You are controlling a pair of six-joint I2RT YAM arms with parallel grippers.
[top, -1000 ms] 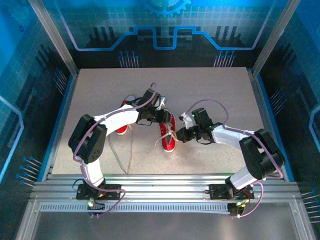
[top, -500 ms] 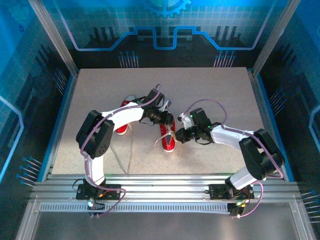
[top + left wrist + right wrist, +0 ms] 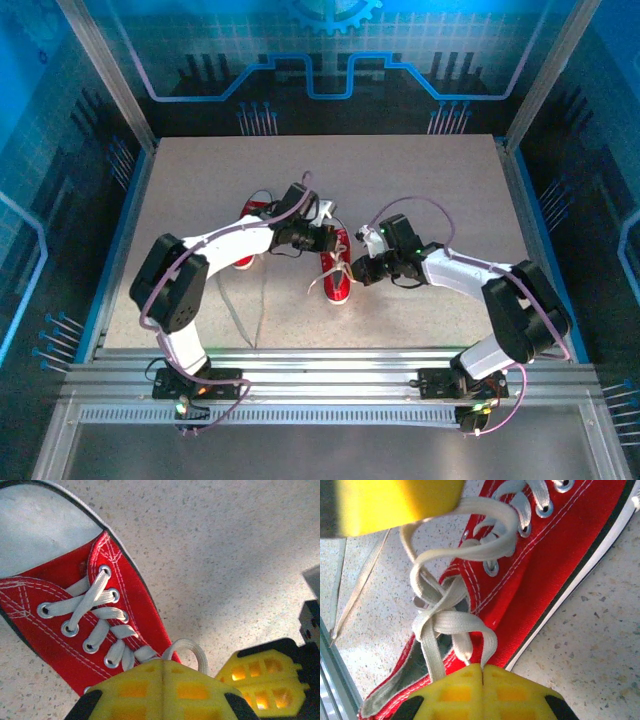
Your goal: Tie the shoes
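The shoes are red sneakers with white laces. One shoe (image 3: 337, 272) lies mid-table between both grippers; the other shoe (image 3: 248, 240) is partly hidden under my left arm. My left gripper (image 3: 328, 238) (image 3: 163, 664) is shut, and a white lace loop (image 3: 194, 651) comes out from between its yellow fingers beside the laced upper (image 3: 95, 615). My right gripper (image 3: 362, 268) (image 3: 482, 667) is shut on another lace loop (image 3: 487, 640) by the shoe's opening. Between the two loops the laces cross in a loose knot (image 3: 437, 612). The left gripper's yellow finger (image 3: 395, 500) shows at the top left.
Long loose lace ends (image 3: 240, 310) trail from the left shoe toward the front edge. The speckled table (image 3: 420, 180) is walled by blue panels, with metal rails (image 3: 320, 365) along the near side. The right gripper's fingers (image 3: 260, 680) sit close beside the left ones.
My left gripper has closed on the lace loop and the left arm has shifted slightly left. The right gripper stays shut on its loop in the same place.
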